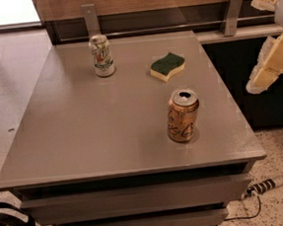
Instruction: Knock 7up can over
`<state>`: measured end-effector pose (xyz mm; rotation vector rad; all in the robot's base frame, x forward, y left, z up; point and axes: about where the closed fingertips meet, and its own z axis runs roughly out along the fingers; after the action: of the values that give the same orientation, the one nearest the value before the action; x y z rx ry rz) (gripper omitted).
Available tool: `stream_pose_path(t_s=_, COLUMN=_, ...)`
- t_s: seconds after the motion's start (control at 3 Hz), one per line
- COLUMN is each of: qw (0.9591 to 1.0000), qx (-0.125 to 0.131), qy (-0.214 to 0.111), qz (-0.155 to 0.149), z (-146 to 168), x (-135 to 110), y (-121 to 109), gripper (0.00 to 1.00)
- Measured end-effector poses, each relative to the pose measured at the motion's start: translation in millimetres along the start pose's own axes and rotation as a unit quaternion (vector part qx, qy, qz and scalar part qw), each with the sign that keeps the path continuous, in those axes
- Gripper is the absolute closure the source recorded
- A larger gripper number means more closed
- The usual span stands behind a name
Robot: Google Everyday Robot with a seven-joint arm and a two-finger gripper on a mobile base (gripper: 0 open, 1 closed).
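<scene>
The 7up can (101, 55) is silvery-white with green and red markings. It stands upright at the back left of the grey table (84, 135). My gripper (269, 38) is at the right edge of the view, beyond the table's right side and far from the can. Its two cream padded fingers (268, 66) stand apart with nothing between them.
An orange-gold can (183, 115) with an open top stands upright at the front right of the table. A green and yellow sponge (167, 65) lies at the back right. A wood-panelled wall with two metal brackets runs behind. A power strip (266, 185) lies on the floor at the right.
</scene>
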<state>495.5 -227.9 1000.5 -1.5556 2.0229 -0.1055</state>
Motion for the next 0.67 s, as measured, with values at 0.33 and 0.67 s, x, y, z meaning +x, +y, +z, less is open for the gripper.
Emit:
stream_pose_path(t_s=0.33, qw=0.998, qx=0.028, qy=-0.057, qz=0.005, z=18, x=-3, y=-23, gripper=0.0)
stream_pose_path(t_s=0.67, qw=0.9919, qx=0.048, qy=-0.117, qz=0.001, z=38, x=-18, y=-49, gripper=0.0)
